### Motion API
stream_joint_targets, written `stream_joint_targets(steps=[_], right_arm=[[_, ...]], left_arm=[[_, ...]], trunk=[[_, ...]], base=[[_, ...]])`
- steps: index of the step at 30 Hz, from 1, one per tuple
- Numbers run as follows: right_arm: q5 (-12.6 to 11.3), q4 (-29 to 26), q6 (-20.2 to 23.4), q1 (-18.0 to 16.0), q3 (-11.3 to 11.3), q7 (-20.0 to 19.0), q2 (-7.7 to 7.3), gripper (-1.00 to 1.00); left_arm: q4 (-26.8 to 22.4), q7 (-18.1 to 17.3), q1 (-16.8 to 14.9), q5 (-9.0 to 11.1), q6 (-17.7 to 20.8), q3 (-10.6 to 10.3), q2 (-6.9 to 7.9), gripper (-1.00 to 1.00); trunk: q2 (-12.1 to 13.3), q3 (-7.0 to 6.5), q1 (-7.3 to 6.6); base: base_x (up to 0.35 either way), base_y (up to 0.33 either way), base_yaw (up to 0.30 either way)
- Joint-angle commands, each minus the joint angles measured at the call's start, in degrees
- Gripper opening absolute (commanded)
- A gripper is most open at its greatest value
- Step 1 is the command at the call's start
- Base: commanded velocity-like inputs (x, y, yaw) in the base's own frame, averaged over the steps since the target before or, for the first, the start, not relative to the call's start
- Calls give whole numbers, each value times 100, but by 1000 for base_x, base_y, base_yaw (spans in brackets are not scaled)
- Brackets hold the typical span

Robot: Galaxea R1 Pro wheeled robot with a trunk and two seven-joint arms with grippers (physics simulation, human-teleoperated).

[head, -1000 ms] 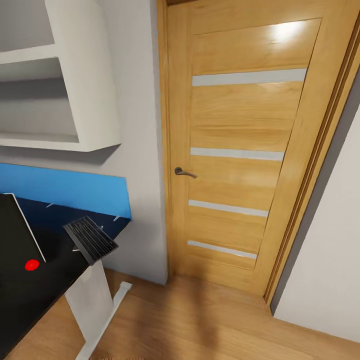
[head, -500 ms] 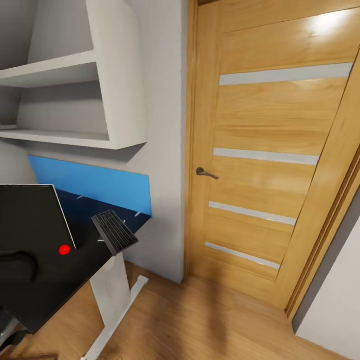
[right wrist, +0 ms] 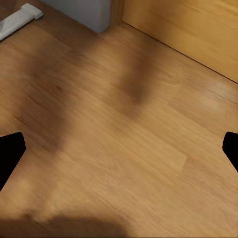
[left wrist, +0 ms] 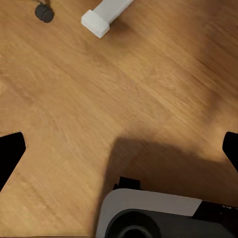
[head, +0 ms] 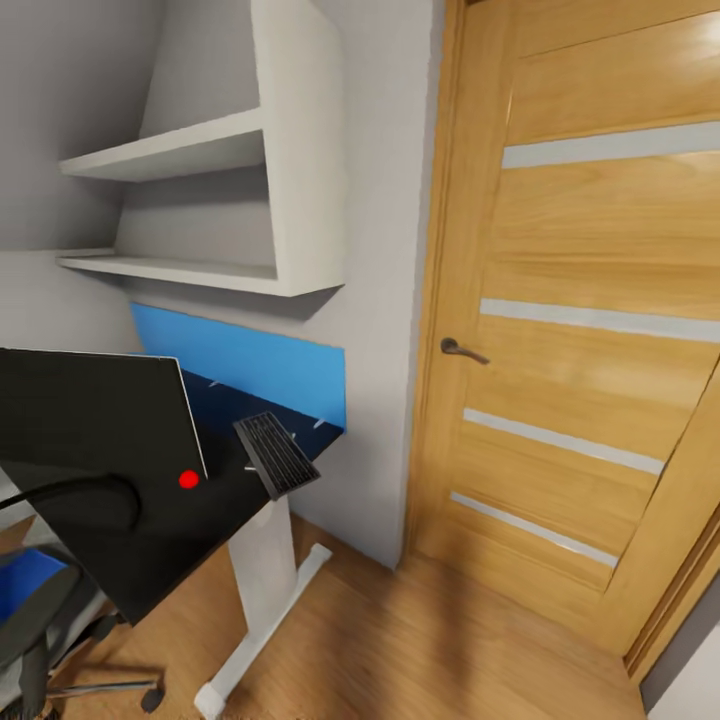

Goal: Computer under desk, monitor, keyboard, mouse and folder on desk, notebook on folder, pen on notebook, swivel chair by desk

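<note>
The black desk (head: pixel 170 550) runs along the left wall on a white leg (head: pixel 262 565). The monitor (head: pixel 90 420), a wide black screen with a pale edge, is on it, its curved black foot (head: pixel 95 495) in front. The keyboard (head: pixel 275 455) lies at the desk's end, slightly over the edge. At the lower left corner the swivel chair (head: pixel 40 615) shows a black armrest, with the blue folder (head: pixel 15 590) on its seat. My left gripper (left wrist: pixel 119 151) and right gripper (right wrist: pixel 119 151) both hang open over bare wooden floor, holding nothing.
A wooden door (head: pixel 590 350) with a metal handle (head: pixel 462 350) fills the right side. White wall shelves (head: pixel 230 210) hang over the desk, with a blue wall panel (head: pixel 260 365) below. A red dot (head: pixel 187 480) lies on the desk. A caster (left wrist: pixel 43 12) and the leg's foot (left wrist: pixel 101 17) rest on the floor.
The camera has turned left, so the whole picture has shifted right. More of the desk and monitor has come into view, and the chair with the blue folder now shows.
</note>
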State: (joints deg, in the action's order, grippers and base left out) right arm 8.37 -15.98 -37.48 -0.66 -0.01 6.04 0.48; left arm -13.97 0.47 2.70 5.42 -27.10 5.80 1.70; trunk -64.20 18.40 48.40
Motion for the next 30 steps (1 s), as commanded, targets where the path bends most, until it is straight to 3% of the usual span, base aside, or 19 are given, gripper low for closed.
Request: stream_joint_targets(steps=[1,18,30], right_arm=[[61,5,-8,-4,1,56,2,100],[56,1,-301,-4,3,53,1,100],[85,13,-302,-4,26,33,-28,100]], left_arm=[[-9,-3,3,56,-5,-18,0,100],[-9,-3,3,49,-5,-18,-3,100],[-9,-3,3,47,-5,-18,-3,100]], trunk=[[-3,5,0],[-3,5,0],[-3,5,0]], base=[[0,0,291],[0,0,287],[0,0,46]])
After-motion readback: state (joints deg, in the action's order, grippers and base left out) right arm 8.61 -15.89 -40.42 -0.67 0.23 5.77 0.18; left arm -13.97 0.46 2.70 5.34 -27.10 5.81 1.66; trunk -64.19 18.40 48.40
